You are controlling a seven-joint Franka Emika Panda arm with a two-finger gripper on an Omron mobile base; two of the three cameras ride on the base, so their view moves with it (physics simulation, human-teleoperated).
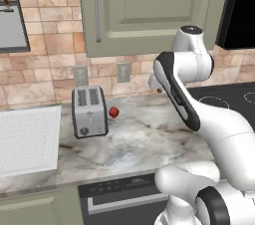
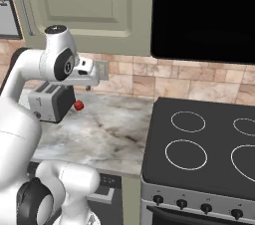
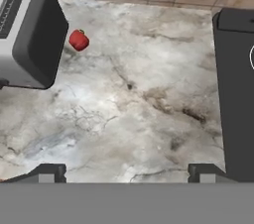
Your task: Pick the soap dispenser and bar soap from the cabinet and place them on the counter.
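Pincer point(image 3: 127, 173) spread wide, empty, above the counter point(image 3: 149, 94); closed cabinet point(image 1: 149, 10) higher up

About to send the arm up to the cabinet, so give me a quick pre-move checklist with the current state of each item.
1. Cabinet door open: not ok, it is shut.
2. Door handle unobstructed: ok.
3. Gripper open and empty: ok, fingertips wide apart above the counter.
4. Soap dispenser and bar soap located: cannot tell, hidden behind the shut door.
5. Free counter for placing: ok, bare stone between the toaster and the stovetop.
6. Small red object beside the toaster, clear of that space: ok.
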